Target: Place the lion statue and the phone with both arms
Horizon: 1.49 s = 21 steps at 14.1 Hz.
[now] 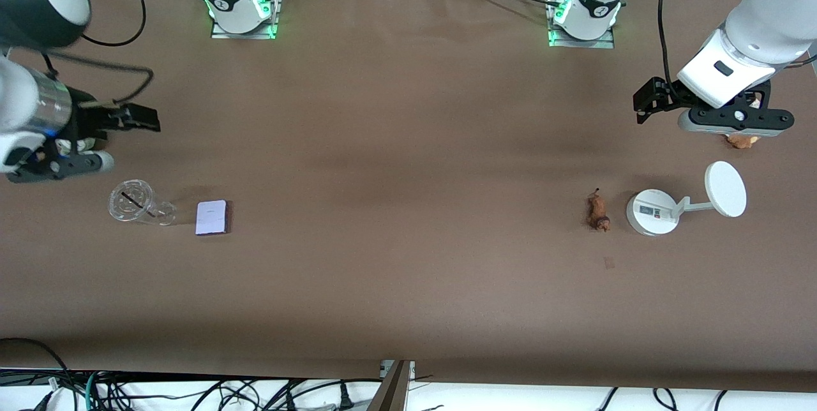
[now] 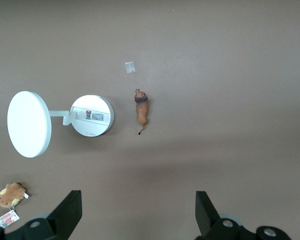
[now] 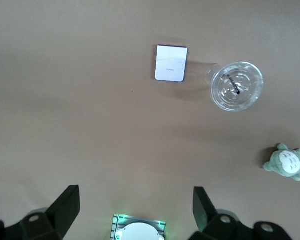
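**Both pincers high and spread, lion statue and phone lying untouched on the desk**

The landmark here is the white stand [image 1: 652,212], a round base with a disc on a short arm, set on the brown desk [image 1: 408,162] toward the left arm's end.

The lion statue [image 1: 598,210] lies on the desk just beside the stand's base, not touching it, on the side facing the right arm's end. A small pale scrap [image 2: 130,67] lies on the desk near the statue, nearer to the front camera.

The left pincer [image 1: 727,119] hangs in the air over a brown plush with a tag [image 2: 11,195], which sits farther from the front camera than the stand. Its fingers [image 2: 67,210] are spread wide and hold nothing.

The phone [image 1: 212,217] lies flat on the desk well apart from the stand, toward the right arm's end. A clear plastic cup [image 1: 135,203] lies just beside it. A grey-green plush toy [image 3: 286,162] sits near the cup.

The right pincer [image 1: 60,159] hovers over that plush toy, with fingers [image 3: 65,208] spread and empty.
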{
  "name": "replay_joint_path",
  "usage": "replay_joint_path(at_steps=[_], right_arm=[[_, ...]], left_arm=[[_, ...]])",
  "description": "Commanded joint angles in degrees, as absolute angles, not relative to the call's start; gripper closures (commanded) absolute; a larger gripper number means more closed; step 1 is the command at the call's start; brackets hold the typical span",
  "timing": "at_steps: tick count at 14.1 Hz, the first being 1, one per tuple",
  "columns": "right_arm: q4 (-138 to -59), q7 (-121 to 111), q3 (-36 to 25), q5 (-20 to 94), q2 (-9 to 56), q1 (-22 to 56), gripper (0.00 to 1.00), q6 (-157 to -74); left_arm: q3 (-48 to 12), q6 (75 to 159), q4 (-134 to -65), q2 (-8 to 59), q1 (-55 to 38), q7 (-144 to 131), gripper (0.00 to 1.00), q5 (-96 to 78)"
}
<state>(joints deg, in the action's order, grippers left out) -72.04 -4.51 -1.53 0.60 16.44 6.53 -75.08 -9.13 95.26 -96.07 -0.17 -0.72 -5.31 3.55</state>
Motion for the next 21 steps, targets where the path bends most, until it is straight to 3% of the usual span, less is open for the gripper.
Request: replay_joint_path(at_steps=[1, 6, 11, 15, 21], right_arm=[[-71.28, -5.1, -1.76, 1.14, 15.82, 6.68, 0.0, -73.83], [-72.15, -5.71, -1.93, 1.58, 14.25, 6.77, 0.0, -73.83], [-85.58, -5.45, -1.49, 1.06, 5.03, 6.94, 0.0, -75.31], [-94.91, -5.54, -1.41, 0.97, -2.89, 5.28, 0.0, -84.27], [-95.19, -5.36, -0.44, 0.97, -3.34, 4.57, 0.0, -85.43]], left_arm=[[-9.14, 93.52, -93.69, 0.97, -0.79, -4.75, 0.0, 3.16], [-9.49, 93.43, -93.69, 0.97, -0.7, -4.75, 0.0, 3.16], [-9.49, 93.43, -93.69, 0.88, -0.79, -4.75, 0.0, 3.25], [-9.58, 93.34, -93.69, 0.88, -0.79, -4.66, 0.0, 3.25], [-9.58, 92.56, -93.69, 0.88, -0.26, -1.15, 0.0, 3.25]])
